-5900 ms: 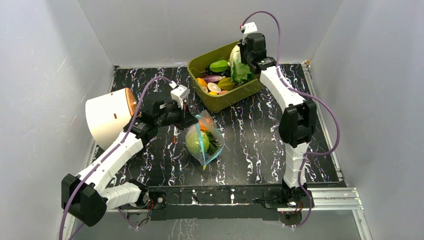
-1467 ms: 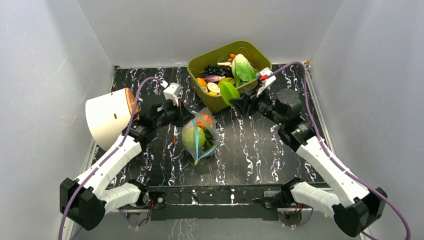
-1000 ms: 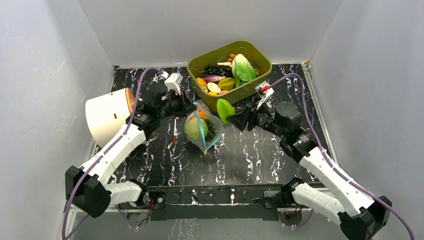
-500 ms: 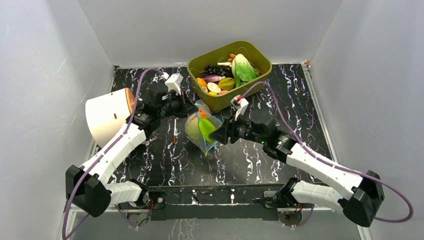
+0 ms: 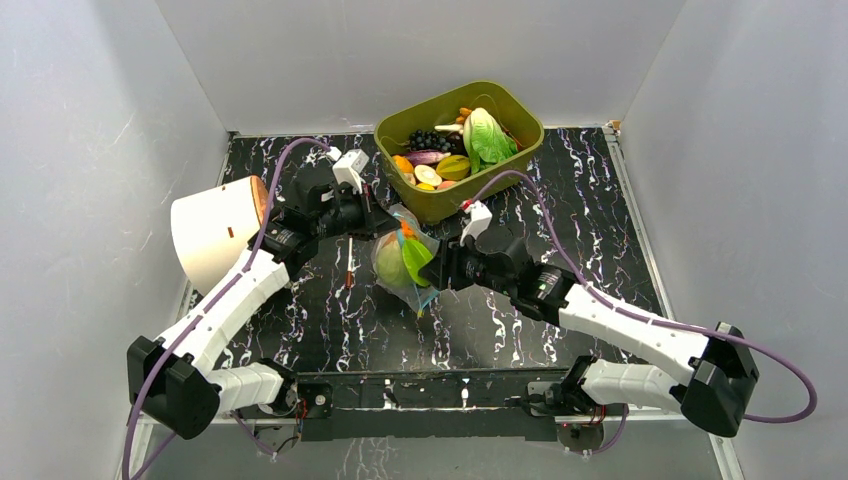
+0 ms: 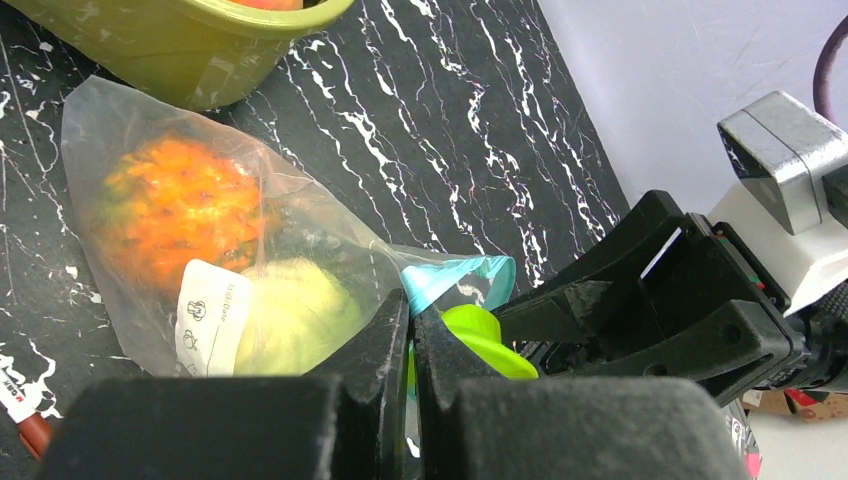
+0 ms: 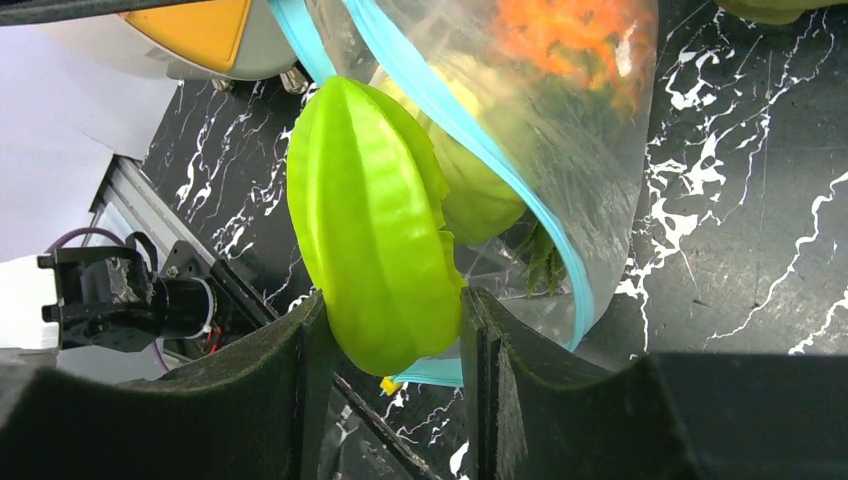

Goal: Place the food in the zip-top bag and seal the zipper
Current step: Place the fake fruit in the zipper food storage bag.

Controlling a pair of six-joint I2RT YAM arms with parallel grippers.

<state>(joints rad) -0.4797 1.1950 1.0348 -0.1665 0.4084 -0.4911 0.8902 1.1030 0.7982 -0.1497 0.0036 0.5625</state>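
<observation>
Over the last second and a half the right arm (image 5: 610,320) has swung away from the olive-green tub (image 5: 480,192) at the far edge of the bench (image 5: 600,220). It has come in low toward the middle. The right jaws are now at the mouth of the zip-top bag (image 6: 300,235), clamped on the back end of a bright green star fruit (image 7: 375,250). Half a second ago the fruit was only just reaching the bag; now it sits a touch closer in. The left jaws have not let go through any of this. They are shut tight on one lip of the bag, pinching the light-blue zipper (image 6: 455,278) and holding the mouth up and open. I read that as the insertion step well under way, with the fruit not yet released and the zipper still unsealed. The bag sits near the middle of the bench, just on the near side of the tub, with a pale-green cabbage (image 6: 290,315) and an orange pineapple (image 6: 175,210) already inside. The star fruit's long axis runs straight out ahead of the right jaws, ribs lengthwise, free tip leading toward the opening. The bag's mouth faces the right edge of the bench, so fruit and mouth line up. I cannot tell whether the tip has crossed the blue rim.
</observation>
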